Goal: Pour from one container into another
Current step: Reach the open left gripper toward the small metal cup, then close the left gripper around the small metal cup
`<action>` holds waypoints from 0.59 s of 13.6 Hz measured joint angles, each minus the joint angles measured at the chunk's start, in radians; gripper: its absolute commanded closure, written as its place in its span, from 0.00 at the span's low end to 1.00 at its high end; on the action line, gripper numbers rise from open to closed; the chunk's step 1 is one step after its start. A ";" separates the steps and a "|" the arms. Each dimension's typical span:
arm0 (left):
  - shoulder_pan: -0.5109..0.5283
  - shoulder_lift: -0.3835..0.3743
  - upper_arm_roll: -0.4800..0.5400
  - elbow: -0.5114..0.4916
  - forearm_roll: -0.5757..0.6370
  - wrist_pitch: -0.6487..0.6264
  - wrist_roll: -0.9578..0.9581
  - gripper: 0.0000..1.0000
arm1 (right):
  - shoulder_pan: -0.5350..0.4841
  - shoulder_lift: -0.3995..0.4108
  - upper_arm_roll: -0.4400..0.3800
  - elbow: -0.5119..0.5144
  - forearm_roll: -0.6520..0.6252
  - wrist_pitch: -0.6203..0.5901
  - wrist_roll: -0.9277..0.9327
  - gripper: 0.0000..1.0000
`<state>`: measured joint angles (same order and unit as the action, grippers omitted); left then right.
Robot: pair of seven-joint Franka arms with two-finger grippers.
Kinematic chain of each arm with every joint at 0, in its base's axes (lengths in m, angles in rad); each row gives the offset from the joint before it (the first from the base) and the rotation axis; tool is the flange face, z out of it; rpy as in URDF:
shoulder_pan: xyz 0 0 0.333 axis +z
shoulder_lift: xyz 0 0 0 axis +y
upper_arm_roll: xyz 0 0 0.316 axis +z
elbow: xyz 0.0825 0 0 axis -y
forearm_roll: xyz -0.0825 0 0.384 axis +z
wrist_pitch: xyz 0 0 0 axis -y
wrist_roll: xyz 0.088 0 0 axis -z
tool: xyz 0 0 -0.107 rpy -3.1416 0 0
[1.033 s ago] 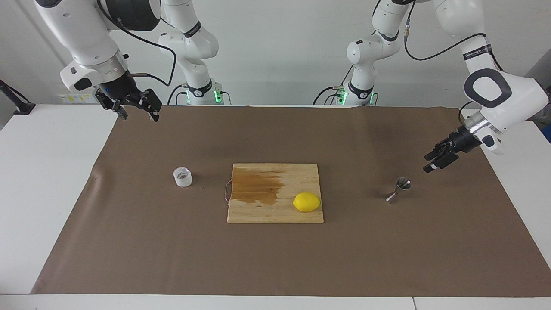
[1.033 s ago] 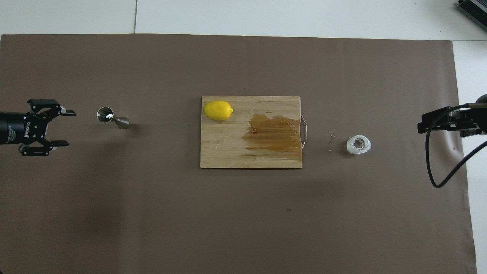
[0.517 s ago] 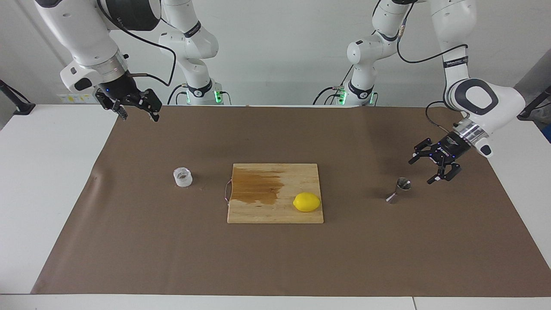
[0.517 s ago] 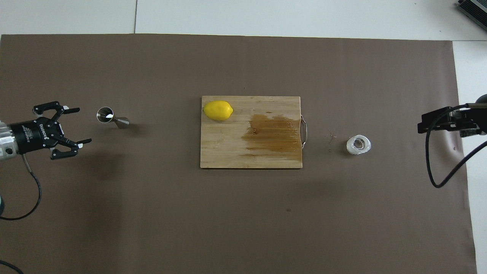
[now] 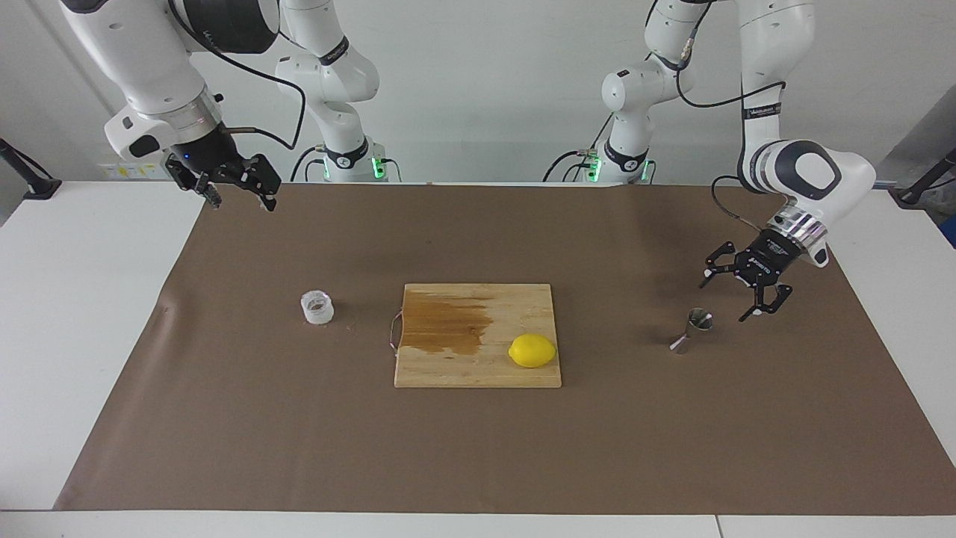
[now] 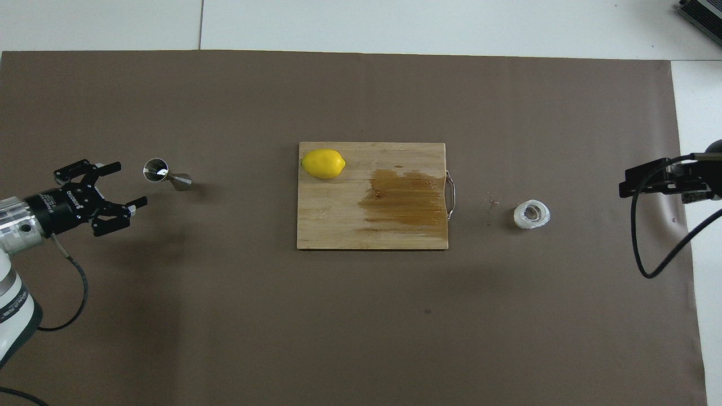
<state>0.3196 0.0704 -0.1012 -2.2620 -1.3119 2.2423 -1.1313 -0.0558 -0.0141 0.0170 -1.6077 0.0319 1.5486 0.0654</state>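
Beside jigger (image 5: 691,329) left gripper (image 5: 736,294) wide open, empty; right gripper (image 5: 237,196) open, cropped overhead.

Plain white wall (image 5: 485,90), white table (image 5: 82,314)

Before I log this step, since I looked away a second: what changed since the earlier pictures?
The left gripper turned about its wrist and edged closer to the small shiny steel hourglass jigger, fingers open, holding nothing. The right gripper waits as before over the brown mat's edge. The jigger, the squat clear ribbed cup, the yellow lemon and the wooden cutting board stayed put.
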 measured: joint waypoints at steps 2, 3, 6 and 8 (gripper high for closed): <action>-0.037 0.000 -0.002 -0.016 -0.049 0.036 -0.003 0.00 | 0.000 0.000 0.000 0.000 0.000 0.000 0.000 0.00; -0.055 0.000 -0.003 -0.019 -0.070 0.051 -0.005 0.00 | 0.000 0.000 0.000 0.000 0.000 0.000 0.000 0.00; -0.090 0.000 -0.004 -0.022 -0.119 0.089 -0.001 0.00 | 0.000 0.000 0.000 0.000 0.000 0.000 0.000 0.00; -0.094 0.005 -0.003 -0.022 -0.124 0.099 0.018 0.00 | 0.000 0.000 0.000 0.000 0.000 0.000 0.000 0.00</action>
<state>0.2253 0.0754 -0.1044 -2.2841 -1.4364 2.3416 -1.1137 -0.0558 -0.0141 0.0170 -1.6077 0.0319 1.5486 0.0654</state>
